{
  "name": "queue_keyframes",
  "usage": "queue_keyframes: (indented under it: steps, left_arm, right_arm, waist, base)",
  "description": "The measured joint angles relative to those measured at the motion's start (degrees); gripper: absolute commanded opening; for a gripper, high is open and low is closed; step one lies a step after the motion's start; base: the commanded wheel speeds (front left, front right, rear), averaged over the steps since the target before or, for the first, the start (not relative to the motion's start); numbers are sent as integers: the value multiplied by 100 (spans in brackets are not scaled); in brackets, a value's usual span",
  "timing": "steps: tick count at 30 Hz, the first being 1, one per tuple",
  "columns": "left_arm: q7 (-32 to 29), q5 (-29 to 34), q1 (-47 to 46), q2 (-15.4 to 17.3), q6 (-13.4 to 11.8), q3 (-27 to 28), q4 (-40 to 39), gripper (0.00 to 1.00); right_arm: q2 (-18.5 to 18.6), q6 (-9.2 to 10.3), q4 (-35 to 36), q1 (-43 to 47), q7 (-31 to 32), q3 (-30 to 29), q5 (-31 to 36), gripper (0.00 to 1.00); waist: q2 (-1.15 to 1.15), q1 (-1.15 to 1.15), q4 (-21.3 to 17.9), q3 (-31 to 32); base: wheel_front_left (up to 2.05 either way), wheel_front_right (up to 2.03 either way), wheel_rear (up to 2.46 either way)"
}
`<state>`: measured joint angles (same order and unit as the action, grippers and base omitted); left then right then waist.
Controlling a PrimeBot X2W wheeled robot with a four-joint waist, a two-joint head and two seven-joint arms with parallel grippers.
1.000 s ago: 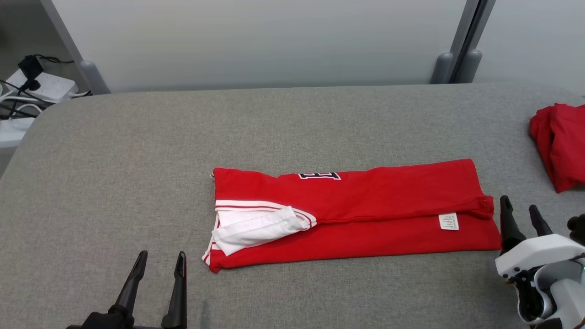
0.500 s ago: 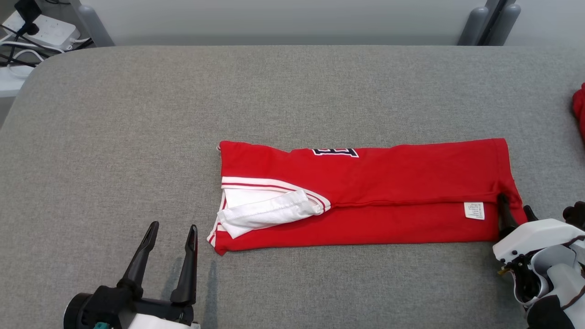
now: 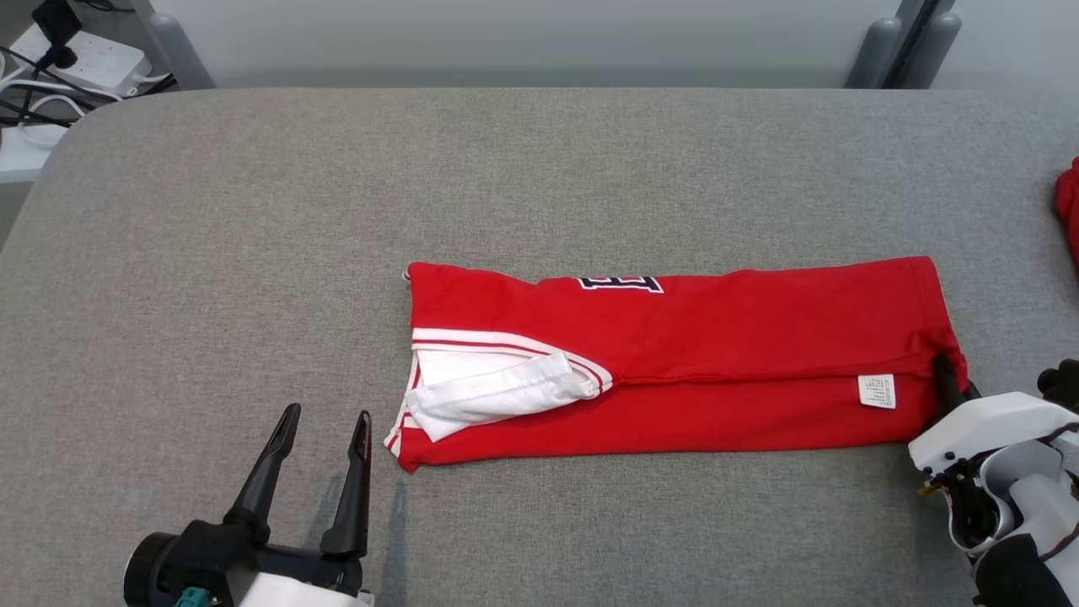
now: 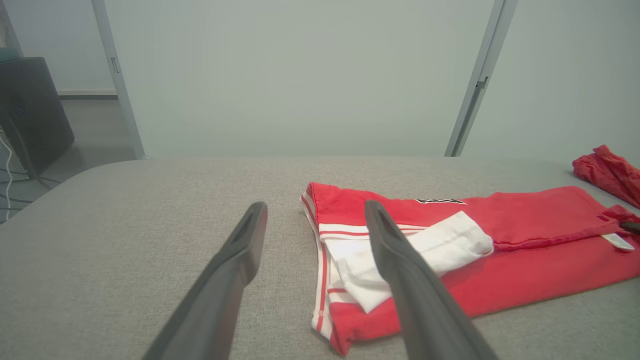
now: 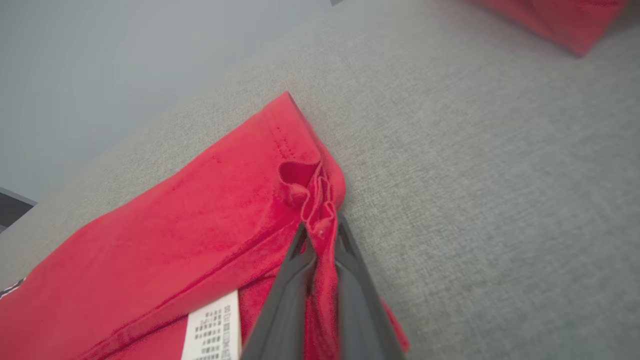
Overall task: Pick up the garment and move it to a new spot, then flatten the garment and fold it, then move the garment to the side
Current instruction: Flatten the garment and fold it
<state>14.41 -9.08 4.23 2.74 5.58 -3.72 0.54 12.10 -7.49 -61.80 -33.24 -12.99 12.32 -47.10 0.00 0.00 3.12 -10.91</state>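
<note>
While the left tool (image 3: 327, 413) hovers spread wide, the right tool (image 5: 321, 227) pinches a bunched corner of the red shirt (image 3: 716, 337)

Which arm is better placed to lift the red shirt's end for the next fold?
Right. The right gripper is shut on the shirt at its bunched corner by the white label; the left gripper stands open beside the collar, holding nothing.
</note>
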Motion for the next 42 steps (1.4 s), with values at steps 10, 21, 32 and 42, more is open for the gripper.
queue_keyframes:
  steps: [10,21,32,42]
  left_arm:
    - [0,-10,8,-1,0,-13,21,100]
    - [0,-153,27,-1,-60,-152,36,100]
    - [0,-234,113,0,-125,-226,29,100]
    - [0,-347,145,0,-169,-280,33,100]
  right_arm:
    - [337,0,1594,368,-116,492,-792,0]
    - [442,0,3277,655,-123,1101,-973,0]
    - [224,0,3528,680,-124,1769,-979,0]
    - [-101,0,3316,417,-124,2168,-1085,0]
  waist:
    - [0,0,-37,183]
    - [0,0,204,367]
    - [0,0,722,490]
    - [0,0,1297,597]
  base:
    - [0,0,0]
    - [0,0,0]
    - [0,0,0]
    - [0,0,0]
